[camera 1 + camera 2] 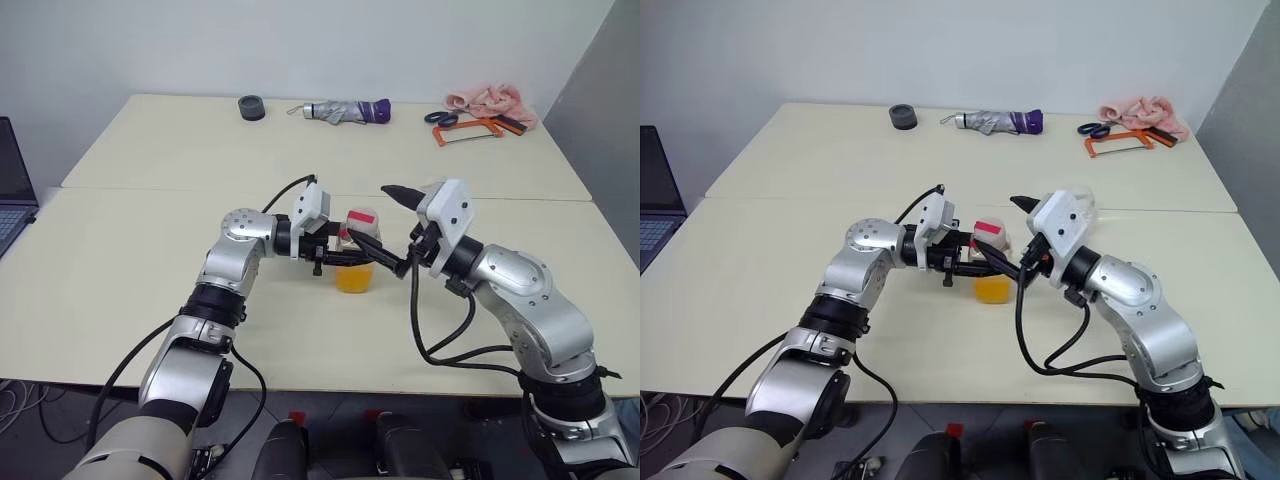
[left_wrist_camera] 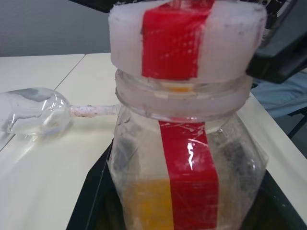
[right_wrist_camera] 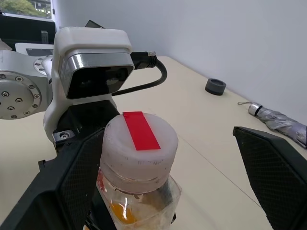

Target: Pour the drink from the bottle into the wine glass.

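- The bottle stands upright above the cream table, near its middle, with the left gripper pinched shut on its body from the robot's left side.
- In the left wrist view the bottle's clear squarish wall sits right between that gripper's black fingers, the red label strip facing the camera.
- The drink fills only the lower part of the bottle, a band of orange well below the neck.
- The cap looks white with a red strip across its top, and it is still on the bottle.
- The right gripper hangs at cap height with its jaws spread wide; one finger lies just beside the cap and the other finger stands well apart from it.
- Whether the nearer right finger actually touches the bottle I cannot tell; it may only be close.
- The wine glass shows on the table behind the bottle in the left wrist view; its bowl and stem run sideways there, so it is probably lying on its side.
- At the table's far edge lie a dark roll of tape, a folded umbrella, scissors, an orange-framed saw and a pink cloth.
- A laptop sits at the robot's far left.
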Robot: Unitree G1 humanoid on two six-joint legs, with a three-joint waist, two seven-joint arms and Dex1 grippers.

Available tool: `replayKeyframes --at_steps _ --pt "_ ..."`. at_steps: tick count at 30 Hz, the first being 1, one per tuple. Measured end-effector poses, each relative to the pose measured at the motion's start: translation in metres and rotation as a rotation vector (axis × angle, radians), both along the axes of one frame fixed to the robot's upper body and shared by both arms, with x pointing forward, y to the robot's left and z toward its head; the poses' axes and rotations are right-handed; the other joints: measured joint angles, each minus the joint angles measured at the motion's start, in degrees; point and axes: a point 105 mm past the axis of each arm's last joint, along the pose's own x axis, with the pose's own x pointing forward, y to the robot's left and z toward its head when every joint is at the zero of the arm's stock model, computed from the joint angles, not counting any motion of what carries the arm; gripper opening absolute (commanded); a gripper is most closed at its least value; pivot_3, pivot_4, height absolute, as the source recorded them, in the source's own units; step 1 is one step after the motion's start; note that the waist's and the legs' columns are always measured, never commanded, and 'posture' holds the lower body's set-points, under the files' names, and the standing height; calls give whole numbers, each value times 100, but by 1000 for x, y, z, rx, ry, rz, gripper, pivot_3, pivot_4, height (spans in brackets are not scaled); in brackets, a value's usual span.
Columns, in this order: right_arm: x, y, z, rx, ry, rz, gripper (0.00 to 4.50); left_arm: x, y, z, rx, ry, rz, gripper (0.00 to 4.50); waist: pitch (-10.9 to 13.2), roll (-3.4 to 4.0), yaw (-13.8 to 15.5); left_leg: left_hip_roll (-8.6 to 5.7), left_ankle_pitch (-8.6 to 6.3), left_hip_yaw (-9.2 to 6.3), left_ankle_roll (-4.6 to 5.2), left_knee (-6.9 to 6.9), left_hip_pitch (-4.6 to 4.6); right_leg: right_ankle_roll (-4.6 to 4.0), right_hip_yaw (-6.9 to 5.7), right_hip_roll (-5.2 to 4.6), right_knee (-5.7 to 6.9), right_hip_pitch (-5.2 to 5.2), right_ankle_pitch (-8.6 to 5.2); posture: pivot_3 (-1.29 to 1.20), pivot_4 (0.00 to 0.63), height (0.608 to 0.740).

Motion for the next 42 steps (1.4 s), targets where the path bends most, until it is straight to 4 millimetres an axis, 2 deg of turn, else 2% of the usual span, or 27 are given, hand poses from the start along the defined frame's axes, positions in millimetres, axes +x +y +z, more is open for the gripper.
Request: replayKeyframes --at_steps 30,42 --pt "-4 -4 0 13 32 26 4500 1 1 0 2 -6 4 1762 0 0 0 0 0 0 0 0 0 0 0 0 1 0 0 0 150 740" --pt "-18 3 -1 32 89 113 4500 1 2 1 0 -17 7 1762 0 0 0 0 0 0 0 1 0 0 0 0 1 0 0 0 150 740"
